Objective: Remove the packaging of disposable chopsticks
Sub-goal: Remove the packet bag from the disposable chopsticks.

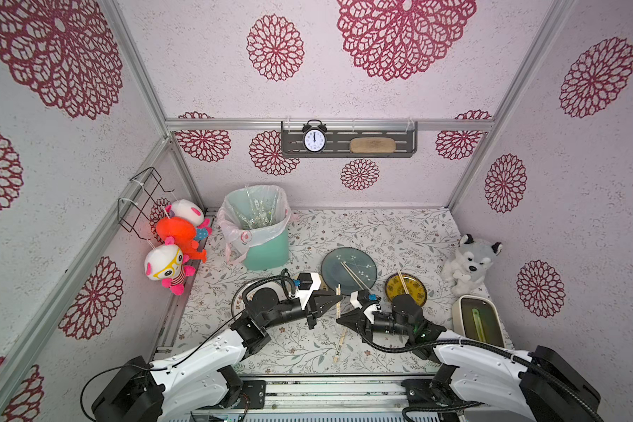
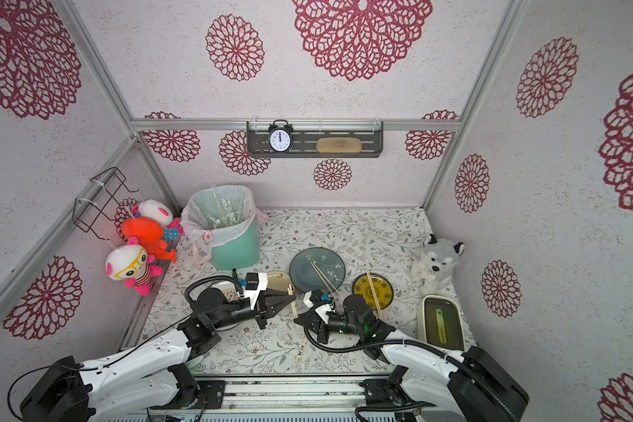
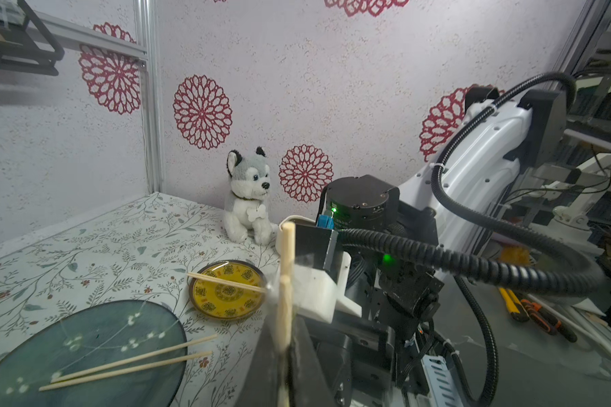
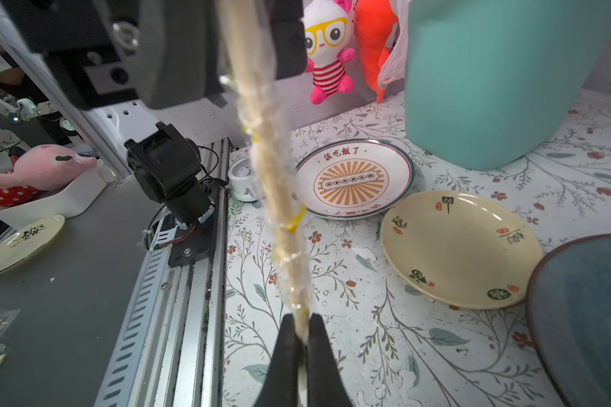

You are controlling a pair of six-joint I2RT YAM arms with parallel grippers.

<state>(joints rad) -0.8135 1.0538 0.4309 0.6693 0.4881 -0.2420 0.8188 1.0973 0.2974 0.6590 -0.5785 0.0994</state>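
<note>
Disposable chopsticks (image 1: 338,290) lower centre of frame, held between arms. Left jaws clamped on bare stick end; right jaws clamped on packaging (image 4: 287,225) tail. Pull apart straight along sticks, steadily, no twist.

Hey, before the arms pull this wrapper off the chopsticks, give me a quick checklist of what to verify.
1. Left gripper shut on the chopsticks: ok.
2. Right gripper shut on the wrapper end: ok.
3. Right gripper pinching wrapper only, not the sticks: cannot tell.
4. Bare stick ends poking out past the left gripper: ok.
5. Cream plate empty for the pair: ok.
6. Bin open for the wrapper: ok.
</note>
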